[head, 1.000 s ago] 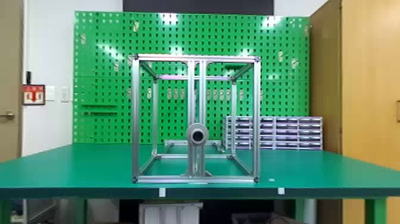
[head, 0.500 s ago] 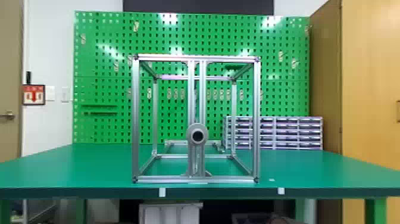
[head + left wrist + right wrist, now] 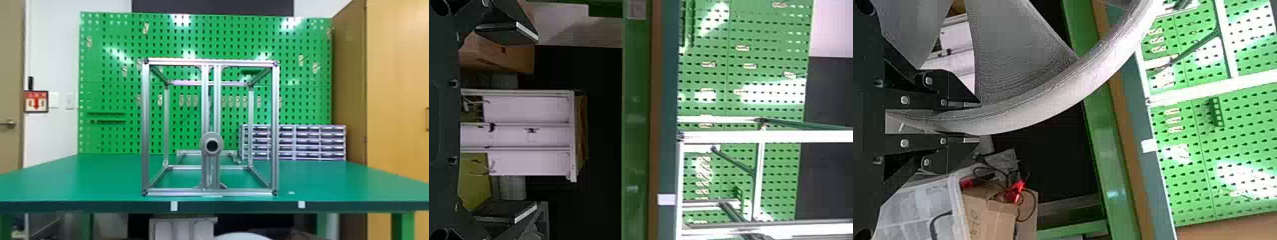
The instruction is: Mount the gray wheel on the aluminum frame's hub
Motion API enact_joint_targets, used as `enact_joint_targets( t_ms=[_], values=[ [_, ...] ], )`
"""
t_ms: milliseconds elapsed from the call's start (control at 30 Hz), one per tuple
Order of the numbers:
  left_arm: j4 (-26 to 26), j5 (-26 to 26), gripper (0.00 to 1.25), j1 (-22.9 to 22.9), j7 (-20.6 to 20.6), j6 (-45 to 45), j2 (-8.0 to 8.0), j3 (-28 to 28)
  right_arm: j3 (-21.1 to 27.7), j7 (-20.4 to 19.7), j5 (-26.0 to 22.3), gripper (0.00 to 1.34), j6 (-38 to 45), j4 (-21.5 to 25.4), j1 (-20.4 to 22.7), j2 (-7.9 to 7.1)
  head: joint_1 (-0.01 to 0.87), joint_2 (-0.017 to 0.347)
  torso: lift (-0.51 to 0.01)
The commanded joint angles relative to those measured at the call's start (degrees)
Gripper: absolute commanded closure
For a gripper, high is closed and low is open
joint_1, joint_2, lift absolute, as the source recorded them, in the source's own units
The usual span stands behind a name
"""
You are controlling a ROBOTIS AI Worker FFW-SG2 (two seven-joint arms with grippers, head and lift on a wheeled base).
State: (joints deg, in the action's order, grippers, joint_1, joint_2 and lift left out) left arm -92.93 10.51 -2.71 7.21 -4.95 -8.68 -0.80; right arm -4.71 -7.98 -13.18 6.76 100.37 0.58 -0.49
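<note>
Gray wheel (image 3: 1013, 62) off hub (image 3: 211, 145), R gripper (image 3: 972, 122) clamped on rim (image 3: 1053, 100). Prob. stiff, lightish; smooth rim cld pivot. L gripper (image 3: 535, 121) spread, empty: shld brace opp. side.

"How's your left?"
"I've got my left end effector (image 3: 536, 121) wide open, flat fingers well apart."
"And the right?"
"My right end effector (image 3: 978, 123) is clamped, its fingers near each other."
</note>
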Motion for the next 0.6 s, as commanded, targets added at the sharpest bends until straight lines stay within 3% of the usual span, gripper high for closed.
enact_joint_targets(
  t_ms=[0,567],
  values=[
    [-2.52,0.12,0.12,-0.28,0.0,1.44,-0.03,0.36,-0.65,-1.78,-0.44,1.16,4.4,3.69,-0.49,-0.21,-0.005,0.006,-0.499],
    [-13.95,3.64,0.11,-5.38,-0.79,15.24,-0.11,3.87,-0.65,-7.76,-6.77,1.16,24.17,17.93,-6.38,-0.91,-0.005,0.006,-0.499]
  ],
)
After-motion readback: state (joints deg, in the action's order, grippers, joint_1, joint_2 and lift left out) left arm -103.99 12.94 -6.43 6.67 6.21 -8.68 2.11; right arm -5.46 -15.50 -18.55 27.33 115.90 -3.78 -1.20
